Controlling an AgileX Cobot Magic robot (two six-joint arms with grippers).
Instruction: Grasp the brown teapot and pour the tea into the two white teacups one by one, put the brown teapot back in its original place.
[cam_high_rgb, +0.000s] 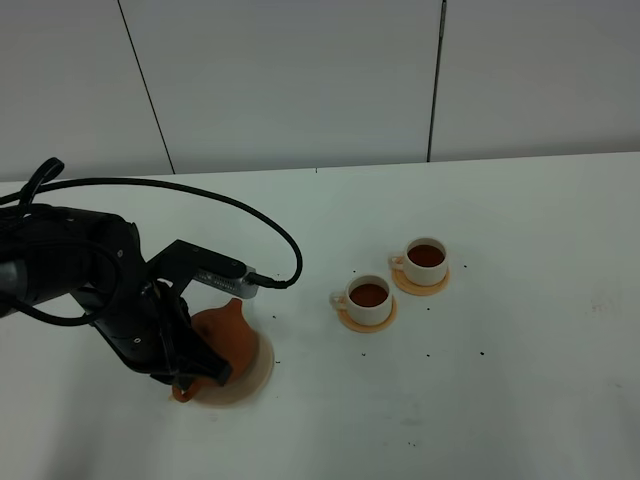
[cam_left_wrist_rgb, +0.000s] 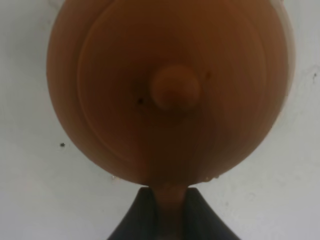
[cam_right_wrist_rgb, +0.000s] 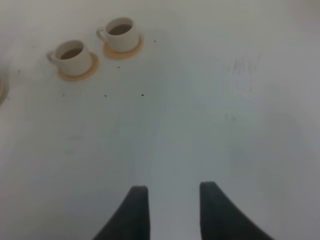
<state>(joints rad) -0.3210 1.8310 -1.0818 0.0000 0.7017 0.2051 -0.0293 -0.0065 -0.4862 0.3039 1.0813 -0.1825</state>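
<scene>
Brown teapot (cam_high_rgb: 232, 335) upright on mat, handle twd cam; left tool (cam_left_wrist_rgb: 170, 210) pinching handle.

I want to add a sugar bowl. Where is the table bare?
Bare right of the two white teacups, and between them and the brown teapot. Crowded at the left, where the left gripper holds the teapot on its mat.

We see a broad white worktop (cam_high_rgb: 520, 400) filling most of the view, its matte surface dotted with small dark specks and a few faint smudges. Behind it stands a pale grey panelled wall (cam_high_rgb: 300, 80), split by thin dark seams, two of them slanting. Soft, even light falls from above, leaving only faint shadows.
</scene>
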